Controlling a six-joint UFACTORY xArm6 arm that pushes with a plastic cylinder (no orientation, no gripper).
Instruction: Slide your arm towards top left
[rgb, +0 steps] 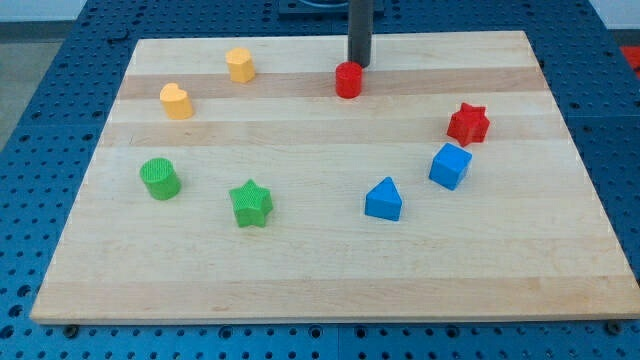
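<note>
My dark rod comes down from the view's top, and my tip (359, 65) rests on the wooden board (320, 270) near its top edge, a little right of centre. A red cylinder block (347, 79) sits just below and left of the tip, almost touching it. A yellow block (240, 64) lies to the left near the top. A yellow heart-like block (176, 101) lies further left and lower.
A green cylinder (160, 178) and a green star (250, 203) sit at the lower left. A blue triangular block (384, 199), a blue cube (450, 166) and a red star (468, 123) sit at the right. Blue perforated table surrounds the board.
</note>
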